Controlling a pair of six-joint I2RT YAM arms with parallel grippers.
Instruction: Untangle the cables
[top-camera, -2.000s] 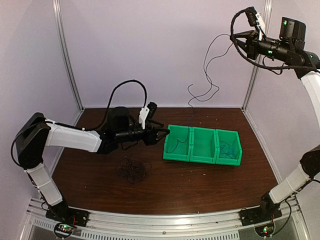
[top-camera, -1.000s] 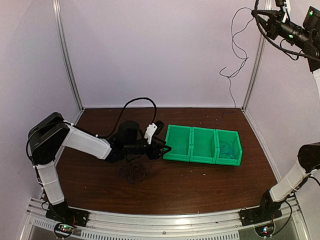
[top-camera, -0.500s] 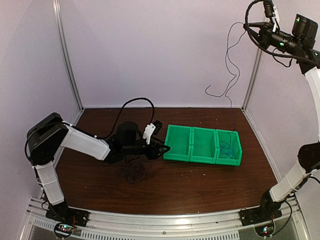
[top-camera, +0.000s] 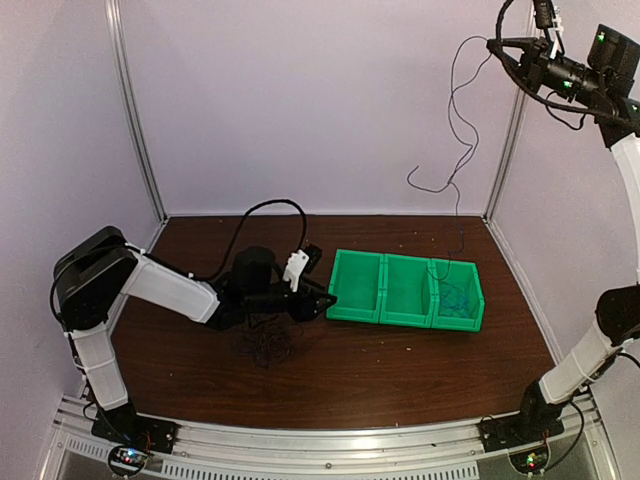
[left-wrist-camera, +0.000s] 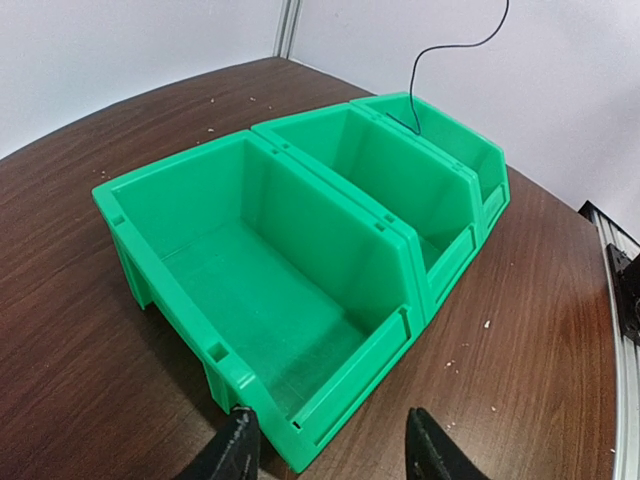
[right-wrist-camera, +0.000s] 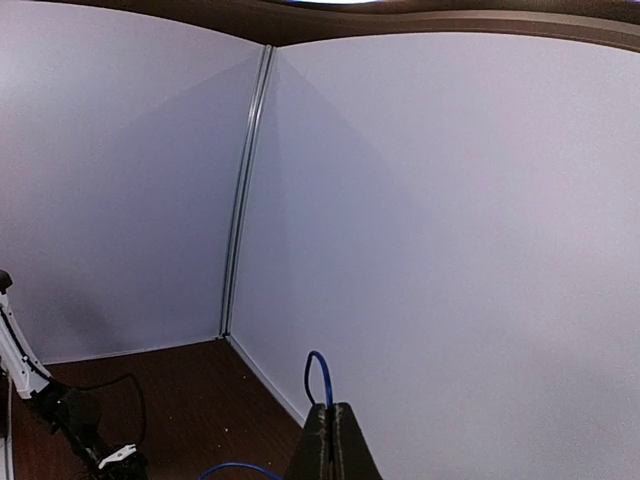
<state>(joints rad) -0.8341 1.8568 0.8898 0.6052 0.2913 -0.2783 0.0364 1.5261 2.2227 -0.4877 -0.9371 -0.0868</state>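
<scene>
Step in hand reads as pulling one strand free and dropping it off. The right arm (top-camera: 580, 365) is raised high at far right, and the right gripper (right-wrist-camera: 331, 412) has its fingers (right-wrist-camera: 345, 455) pinched together on the blue cable (right-wrist-camera: 315, 353). That cable hangs in loose bends in front of the far wall, and its tail dips into the rightmost of the green bins (top-camera: 380, 312), where more blue wire sits. The left arm (top-camera: 165, 285) lies low over the tabletop, with the left gripper (left-wrist-camera: 325, 450) at the near-left corner of the leftmost bin. Its fingers (left-wrist-camera: 235, 452) are apart, straddling that corner and gripping nothing; can't tell if they touch it. The black tangle (top-camera: 262, 345) sits on the tabletop just near-side of the left wrist, apart from the bins, so my read is most of the job is left. Next move, I'd guess: bring the right arm down over the right bin so the strand coils inside instead of draping over the rim, then release. Go slow, the slack will swing. Room: pale lilac walls (top-camera: 300, 100), dark brown wood-grain tabletop (top-camera: 400, 370), aluminium rail (top-camera: 330, 437) along the near edge, aluminium uprights (top-camera: 135, 110) at the corners, a few white specks (left-wrist-camera: 487, 324) near the bins.
</scene>
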